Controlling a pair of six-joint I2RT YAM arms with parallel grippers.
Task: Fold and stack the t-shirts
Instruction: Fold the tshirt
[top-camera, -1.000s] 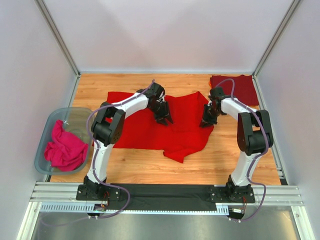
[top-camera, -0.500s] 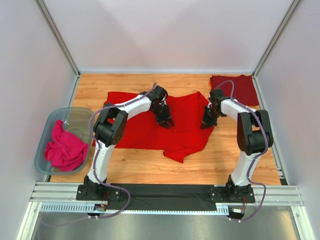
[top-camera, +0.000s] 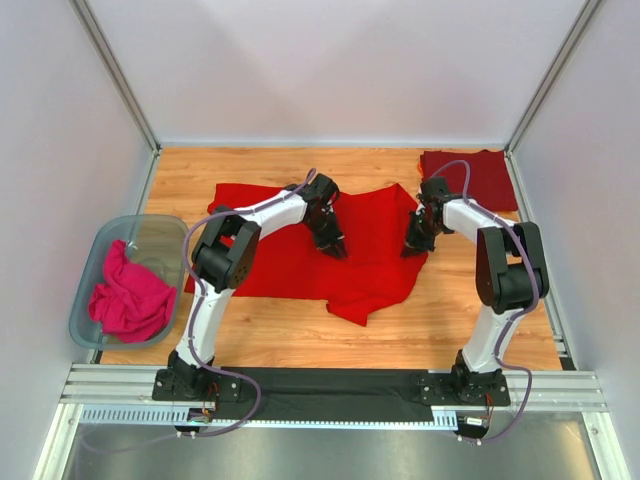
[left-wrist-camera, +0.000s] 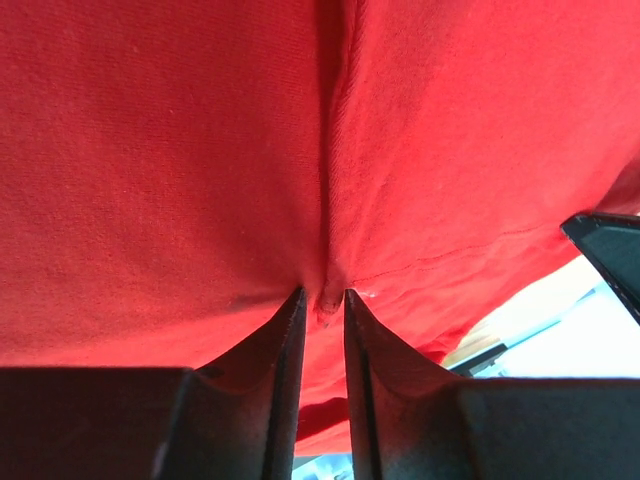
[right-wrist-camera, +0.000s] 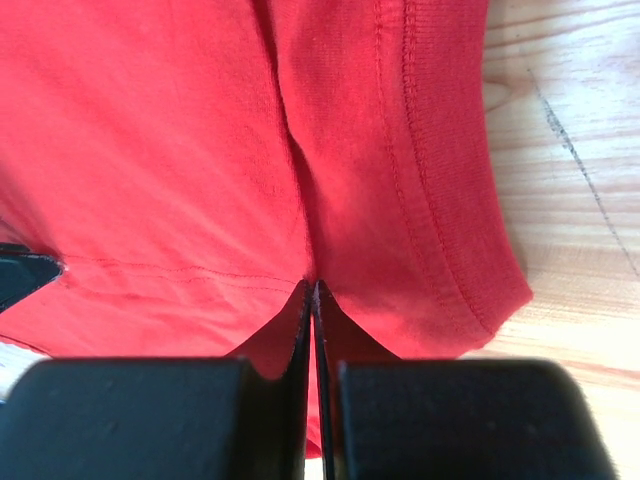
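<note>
The bright red t-shirt (top-camera: 290, 262) lies spread and rumpled across the middle of the table. The darker maroon t-shirt (top-camera: 482, 177) lies flat at the back right corner. My left gripper (top-camera: 336, 246) presses down on the red shirt's middle. In the left wrist view its jaws (left-wrist-camera: 323, 295) stand narrow, with a small ridge of red cloth (left-wrist-camera: 200, 150) pinched between the tips. My right gripper (top-camera: 413, 245) sits at the shirt's right edge. In the right wrist view it (right-wrist-camera: 312, 285) is shut, a crease of red cloth (right-wrist-camera: 150, 150) running up from its tips, the stitched hem (right-wrist-camera: 440, 200) just to the right.
A clear plastic bin (top-camera: 152, 232) holding a crumpled pink cloth (top-camera: 130, 300) stands at the table's left edge. White walls enclose the wooden table (top-camera: 450, 320) on three sides. The arm bases sit on a rail at the near edge.
The left gripper slid a little to the right across the red shirt and its jaws narrowed onto a pinch of cloth. The right gripper closed at the shirt's edge and stayed put.
</note>
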